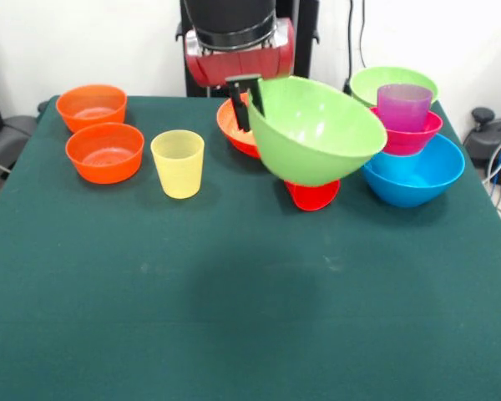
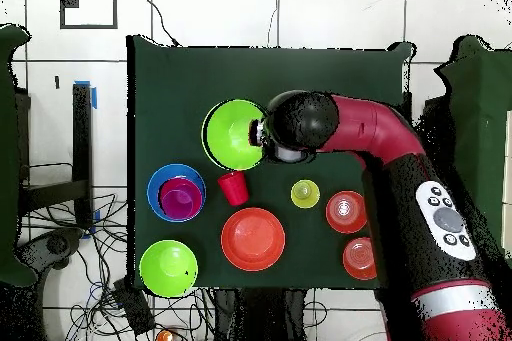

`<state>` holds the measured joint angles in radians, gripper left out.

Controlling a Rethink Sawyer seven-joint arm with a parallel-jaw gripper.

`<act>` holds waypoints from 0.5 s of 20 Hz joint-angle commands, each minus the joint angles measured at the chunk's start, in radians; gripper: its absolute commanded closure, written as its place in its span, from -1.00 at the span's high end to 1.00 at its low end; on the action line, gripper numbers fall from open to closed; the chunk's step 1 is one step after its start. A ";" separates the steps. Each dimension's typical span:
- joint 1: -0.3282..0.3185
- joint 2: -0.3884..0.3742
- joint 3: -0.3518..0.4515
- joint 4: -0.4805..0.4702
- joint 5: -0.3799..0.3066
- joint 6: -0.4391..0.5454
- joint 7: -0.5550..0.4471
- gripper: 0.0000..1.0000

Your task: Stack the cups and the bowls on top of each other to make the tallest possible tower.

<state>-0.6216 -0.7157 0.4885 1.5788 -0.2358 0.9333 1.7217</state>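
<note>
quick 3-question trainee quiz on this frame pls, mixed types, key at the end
1. True or false: the translucent purple plastic cup sits inside the small magenta plastic bowl.
2. The jaws of the gripper clamp the rim of which item?
A. the large blue plastic bowl
B. the tilted large lime green plastic bowl
C. the yellow plastic cup
3. Which cup lies on its side?

Key: 1 true; 2 B; 3 the red plastic cup.
</note>
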 commanded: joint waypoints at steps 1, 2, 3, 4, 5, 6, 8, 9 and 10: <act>-0.062 -0.080 0.175 0.257 0.075 -0.034 -0.152 -1.00; -0.077 -0.098 0.197 0.295 0.091 -0.054 -0.141 -1.00; -0.091 -0.119 0.223 0.338 0.105 -0.079 -0.132 -1.00; -0.104 -0.141 0.249 0.381 0.119 -0.104 -0.122 -1.00; -0.119 -0.161 0.276 0.422 0.133 -0.123 -0.115 -1.00; -0.133 -0.182 0.304 0.462 0.147 -0.141 -0.107 -1.00; -0.177 -0.224 0.374 0.543 0.183 -0.172 -0.101 -1.00; -0.219 -0.255 0.438 0.604 0.220 -0.194 -0.104 -1.00; -0.246 -0.271 0.481 0.639 0.240 -0.206 -0.102 -1.00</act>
<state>-0.7980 -0.8642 0.7195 1.9150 -0.0961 0.8461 1.7217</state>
